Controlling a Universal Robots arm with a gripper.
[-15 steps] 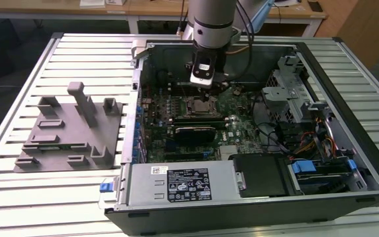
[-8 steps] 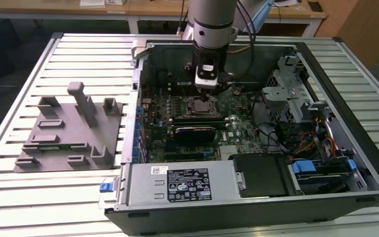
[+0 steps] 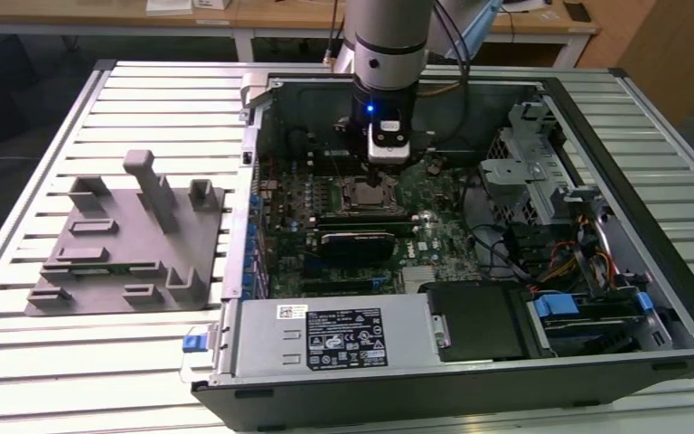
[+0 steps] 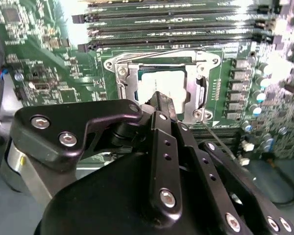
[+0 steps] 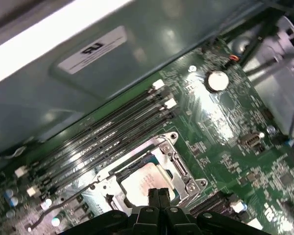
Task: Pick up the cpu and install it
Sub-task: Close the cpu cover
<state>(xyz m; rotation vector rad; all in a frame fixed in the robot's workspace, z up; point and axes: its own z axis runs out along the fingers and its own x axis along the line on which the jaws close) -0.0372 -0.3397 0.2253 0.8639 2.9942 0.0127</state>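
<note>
one gripper (image 3: 386, 161) hangs low inside the open computer case (image 3: 444, 398) in the exterior view, grey fixture plate (image 3: 118, 262) well apart. second wrist view: fingers (image 4: 161, 105) pressed together, holding nothing, just over the cpu (image 4: 154, 82) lying inside its socket frame (image 4: 118, 73). first wrist view: four memory slots (image 5: 108, 132) beside the socket; one white label (image 5: 90, 49), print unreadable.

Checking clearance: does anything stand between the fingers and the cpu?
Nothing visible does. The gripper is right above the cpu, which lies inside the socket's metal frame; the frame rings it without covering it.
</note>
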